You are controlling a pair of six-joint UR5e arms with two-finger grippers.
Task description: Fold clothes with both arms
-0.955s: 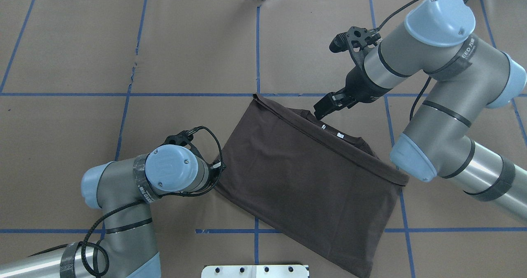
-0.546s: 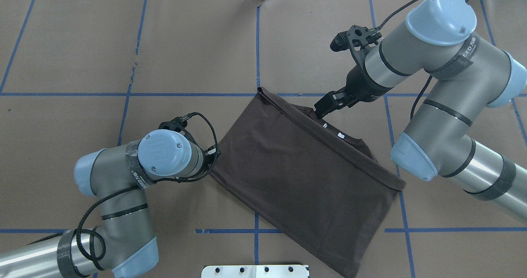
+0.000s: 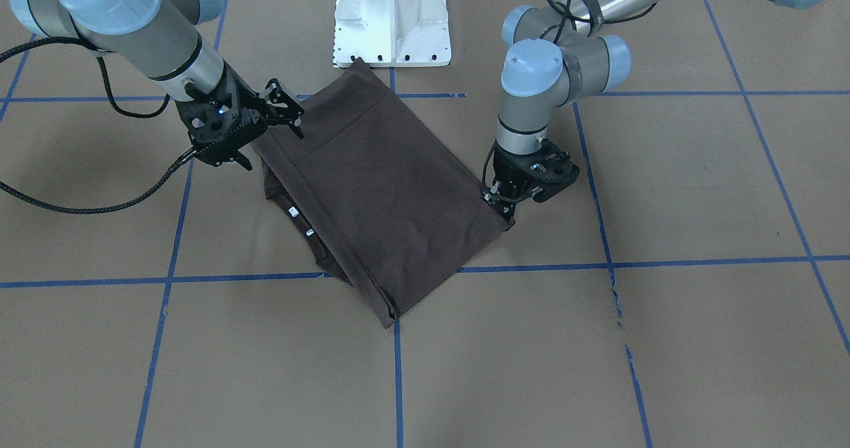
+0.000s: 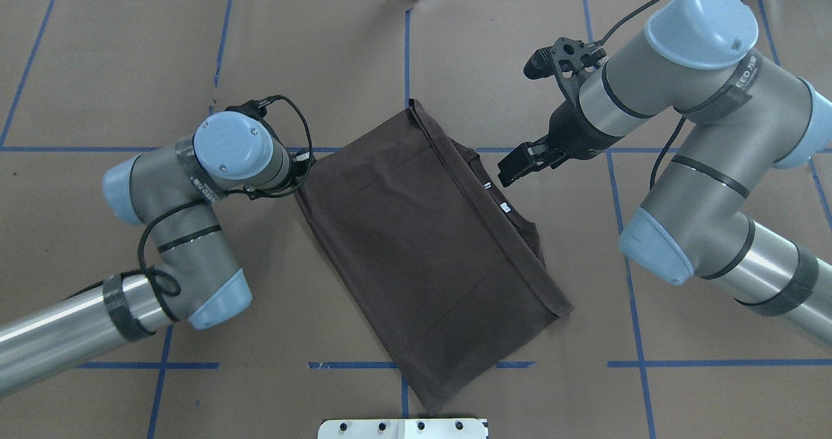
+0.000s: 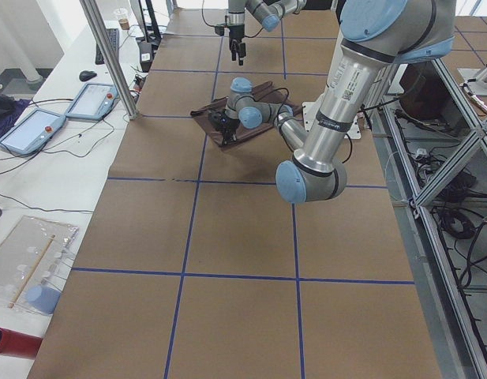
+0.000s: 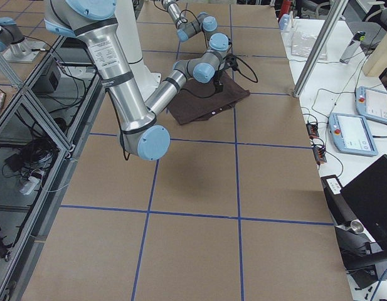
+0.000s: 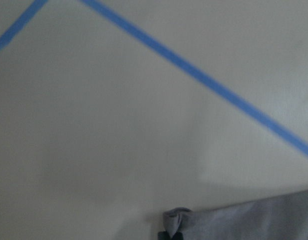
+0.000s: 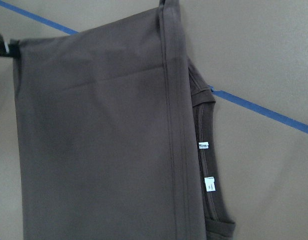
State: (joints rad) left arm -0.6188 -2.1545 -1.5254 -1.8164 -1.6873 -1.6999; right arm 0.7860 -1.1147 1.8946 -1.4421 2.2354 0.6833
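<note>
Left hand (image 3: pixel 506 204) clamped the T-shirt (image 4: pixel 416 244) corner, hidden overhead, seen frontally; right hand (image 4: pixel 510 169) gaped empty near its collar (image 8: pixel 199 120).

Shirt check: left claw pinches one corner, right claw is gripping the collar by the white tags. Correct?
Not quite. The left claw does pinch a corner of the shirt, but the right claw grips nothing: it hangs open beside the collar, near the white tags. The overhead exterior view shows the gap.

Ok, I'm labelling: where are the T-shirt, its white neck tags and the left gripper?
T-shirt (image 4: pixel 416 250): overhead view, middle of the cloth.
white neck tags (image 8: pixel 203 145): right wrist view, upper tag.
left gripper (image 3: pixel 503 208): front-facing view, between jaws at shirt corner.
</note>
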